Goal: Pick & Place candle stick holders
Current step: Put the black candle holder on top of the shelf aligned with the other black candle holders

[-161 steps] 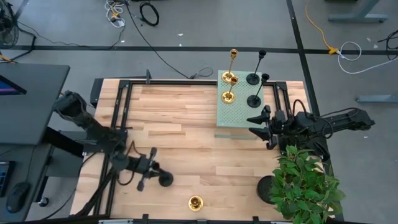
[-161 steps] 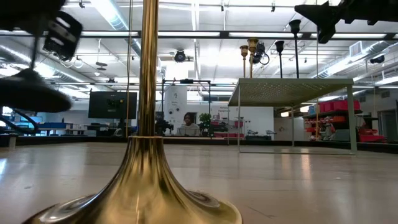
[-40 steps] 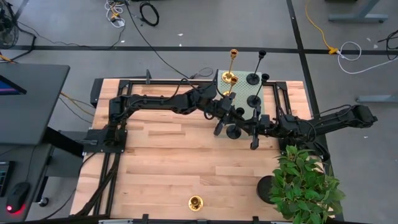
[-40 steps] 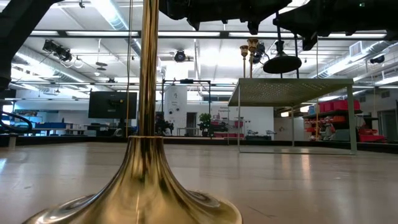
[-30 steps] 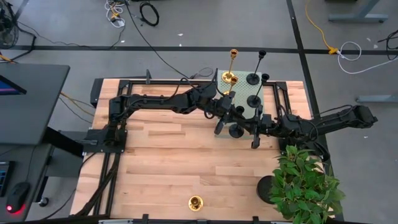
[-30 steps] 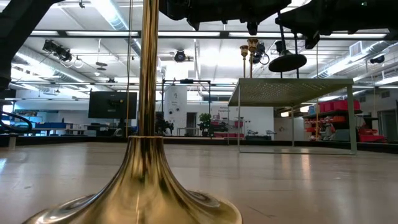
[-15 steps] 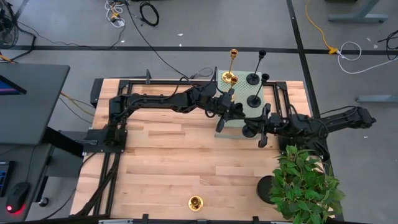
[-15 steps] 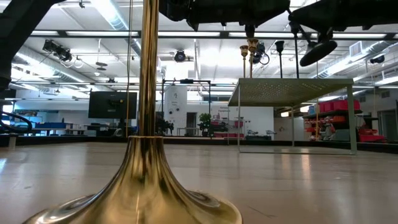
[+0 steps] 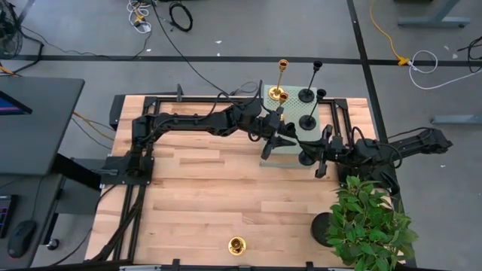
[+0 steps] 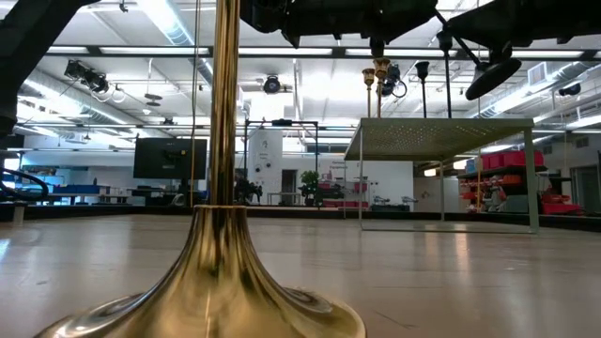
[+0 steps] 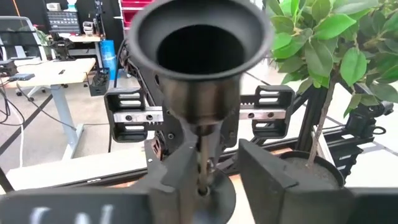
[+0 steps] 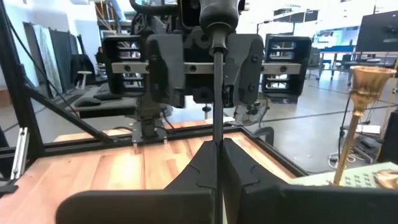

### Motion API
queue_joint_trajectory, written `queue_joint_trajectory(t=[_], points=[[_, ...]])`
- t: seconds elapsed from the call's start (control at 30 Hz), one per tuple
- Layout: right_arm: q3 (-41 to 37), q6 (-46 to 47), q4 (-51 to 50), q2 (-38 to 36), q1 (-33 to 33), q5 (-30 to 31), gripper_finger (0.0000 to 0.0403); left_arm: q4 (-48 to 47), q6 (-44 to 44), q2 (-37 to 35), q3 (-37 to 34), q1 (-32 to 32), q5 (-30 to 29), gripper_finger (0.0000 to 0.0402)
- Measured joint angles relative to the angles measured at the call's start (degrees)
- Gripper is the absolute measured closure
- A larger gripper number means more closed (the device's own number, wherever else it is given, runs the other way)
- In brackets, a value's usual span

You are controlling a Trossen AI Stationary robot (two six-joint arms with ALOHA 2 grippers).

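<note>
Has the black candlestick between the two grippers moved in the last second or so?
Yes. In the high view the black candlestick has shifted right along the green pegboard platform's near edge, toward the plant.

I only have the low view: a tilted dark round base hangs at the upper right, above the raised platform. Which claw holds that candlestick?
Observer: The right claw, shut on the black candlestick's thin stem.
Operator: Is the left claw gripping it too?
Observer: No. The left claw is open, with its fingers apart around the stem.
Operator: Where over the table is this?
Observer: In the high view, at the green platform's front edge.
</note>
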Motion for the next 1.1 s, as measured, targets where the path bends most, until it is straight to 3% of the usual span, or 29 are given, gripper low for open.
queue_joint_trajectory(t=[0.23,0.47,0.67,0.8,1.0,1.1], points=[[0.0,-0.72,-3.01,-2.59,0.16,2.63,0.0402,-0.07,0.0,0.0,0.0,0.09,-0.26,0.0231],[0.0,-1.43,-5.55,-7.01,0.14,3.45,0.0402,0.02,-1.57,0.0,0.0,1.25,-0.04,0.0231],[0.0,-3.74,-8.92,-9.93,0.12,10.31,0.0402,-0.01,-3.06,0.0,0.0,2.01,-0.28,0.0234],[0.0,-6.24,-8.91,-11.32,0.11,11.76,0.0402,0.08,-3.04,0.0,0.0,1.81,-0.16,0.0234],[-3.8,-10.78,-2.34,-14.4,0.05,15.63,0.0402,0.08,-3.19,-0.02,0.0,1.85,0.32,0.0234],[-7.26,-12.82,5.11,-17.11,0.05,11.97,0.0402,0.12,-4.14,-0.02,0.0,1.87,1.48,0.0234]])
